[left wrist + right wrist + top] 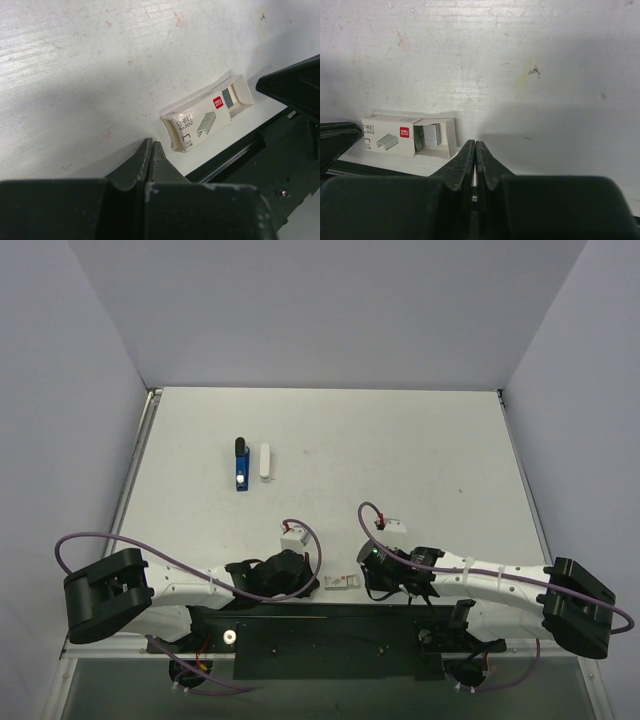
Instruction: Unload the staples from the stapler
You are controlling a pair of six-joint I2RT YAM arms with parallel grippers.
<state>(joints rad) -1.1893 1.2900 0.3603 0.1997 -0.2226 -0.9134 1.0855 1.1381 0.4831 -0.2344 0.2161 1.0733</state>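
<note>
Stapler (240, 465) lies at eleven o'clock on the table (420, 450), a white bar (265, 461) at its three o'clock. Left gripper (151, 146) and right gripper (475, 146), fingers pressed together and empty, flank a staple box (340, 583)

A small white staple box (200, 125) lies flat on the scuffed white desk (100, 75) close to its near edge, its tray slid partway out showing grey staples (228, 97), just beyond the left gripper (151, 150), whose black fingers are pressed together.

Robot lab, white-walled enclosure (330, 310), white table (400, 460)
</note>
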